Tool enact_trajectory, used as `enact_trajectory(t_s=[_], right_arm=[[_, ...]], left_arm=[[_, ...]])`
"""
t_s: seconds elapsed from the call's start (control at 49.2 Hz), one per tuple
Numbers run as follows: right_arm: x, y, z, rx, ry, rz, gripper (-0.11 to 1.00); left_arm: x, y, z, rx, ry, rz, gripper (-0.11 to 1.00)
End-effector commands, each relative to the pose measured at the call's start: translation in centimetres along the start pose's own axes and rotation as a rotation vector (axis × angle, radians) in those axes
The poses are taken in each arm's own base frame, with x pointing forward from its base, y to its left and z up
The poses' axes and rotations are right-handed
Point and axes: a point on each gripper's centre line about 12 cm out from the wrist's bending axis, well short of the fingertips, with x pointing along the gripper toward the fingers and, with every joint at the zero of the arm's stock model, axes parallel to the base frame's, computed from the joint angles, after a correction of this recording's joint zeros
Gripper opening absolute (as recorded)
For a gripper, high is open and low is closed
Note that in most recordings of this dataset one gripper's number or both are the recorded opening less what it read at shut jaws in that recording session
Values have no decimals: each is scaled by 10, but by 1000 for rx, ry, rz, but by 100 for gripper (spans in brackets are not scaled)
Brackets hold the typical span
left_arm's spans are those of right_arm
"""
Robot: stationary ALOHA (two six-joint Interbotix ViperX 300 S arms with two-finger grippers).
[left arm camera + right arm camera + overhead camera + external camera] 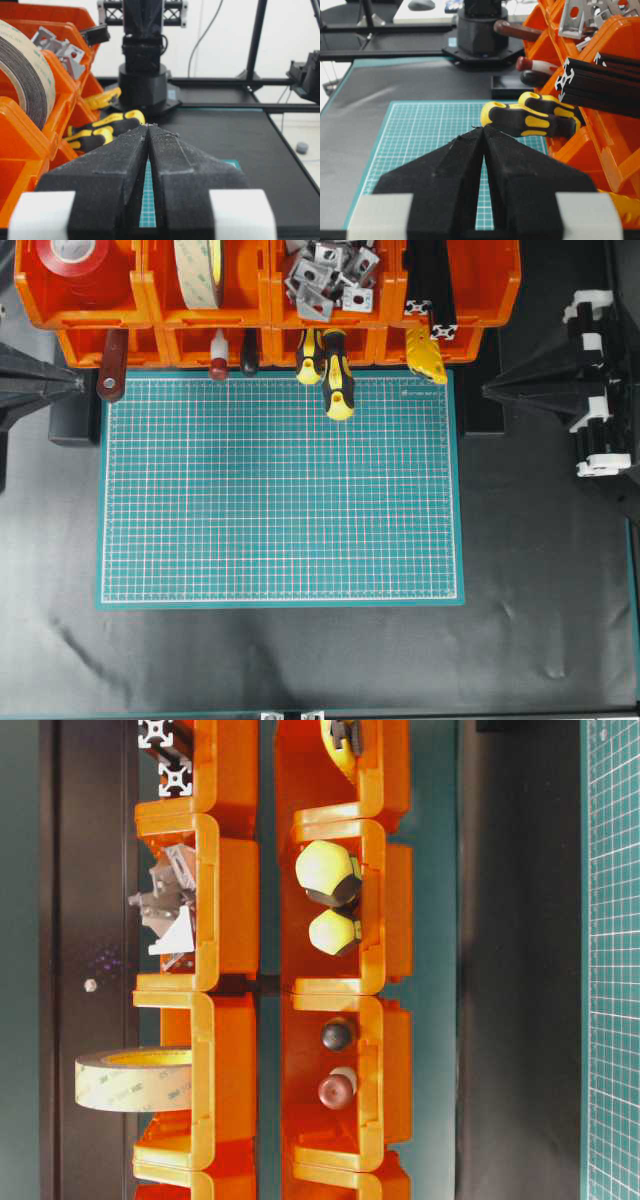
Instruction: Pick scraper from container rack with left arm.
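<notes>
While both claws sit pinched closed w/ nothing held, left gripper at mat's left edge, scraper pokes from container rack's lower-left bin; right gripper opposite.

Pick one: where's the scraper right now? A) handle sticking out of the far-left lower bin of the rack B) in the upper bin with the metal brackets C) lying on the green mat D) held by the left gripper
A: the scraper handle pokes out of the container rack at its leftmost lower bin, while the left gripper is shut and empty.

two screwdrivers, two tape rolls
</notes>
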Motion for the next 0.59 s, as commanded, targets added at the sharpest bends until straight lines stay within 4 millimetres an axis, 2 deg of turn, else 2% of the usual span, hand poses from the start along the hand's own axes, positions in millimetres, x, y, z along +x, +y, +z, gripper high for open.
enact_trajectory(t_s=[0.0,0.061,0.122,0.285,0.57], right_arm=[[3,1,10,17,-26,3,2],[3,1,10,35,-29,5,1],[3,1,11,70,-27,5,1],[1,1,14,133,-41,7,1],[0,1,16,172,-47,8,1]], left_arm=[[6,2,1,35,71,3,6],[10,4,2,44,168,16,8],[12,5,6,59,234,20,0],[12,6,38,106,316,16,0],[16,2,69,315,603,-62,0]])
